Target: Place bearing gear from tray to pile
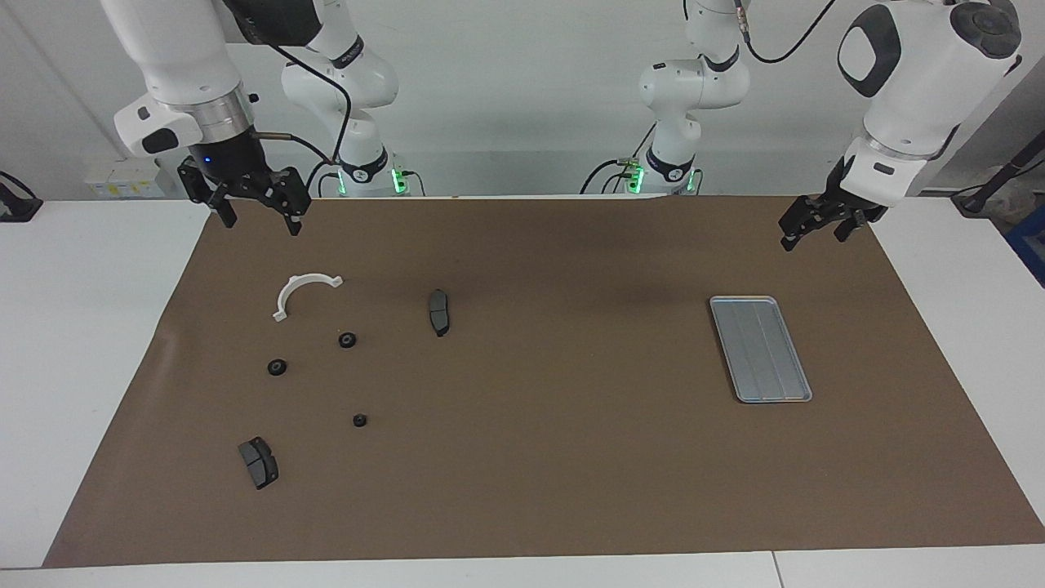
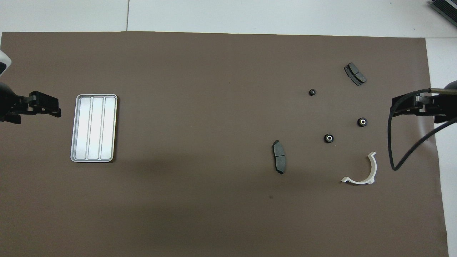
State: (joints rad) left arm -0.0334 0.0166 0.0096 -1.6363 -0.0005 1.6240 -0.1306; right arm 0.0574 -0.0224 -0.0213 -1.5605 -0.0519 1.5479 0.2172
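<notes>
The silver-grey ridged tray (image 1: 759, 347) (image 2: 93, 128) lies empty at the left arm's end of the mat. Three small black bearing gears (image 1: 347, 340) (image 1: 277, 367) (image 1: 359, 420) lie on the mat at the right arm's end, also in the overhead view (image 2: 329, 138) (image 2: 362, 122) (image 2: 312, 92). Around them lies the pile: a white half-ring bracket (image 1: 292, 287) (image 2: 373, 169) and two dark brake pads (image 1: 439, 312) (image 1: 258, 462). My right gripper (image 1: 260, 219) (image 2: 394, 107) is open and empty, raised over the mat's edge beside the gears. My left gripper (image 1: 816, 235) (image 2: 53, 109) is open and empty, raised beside the tray.
A brown mat (image 1: 539, 457) covers the white table (image 1: 82, 327). A black cable (image 2: 410, 150) hangs from the right arm over the mat's edge near the bracket.
</notes>
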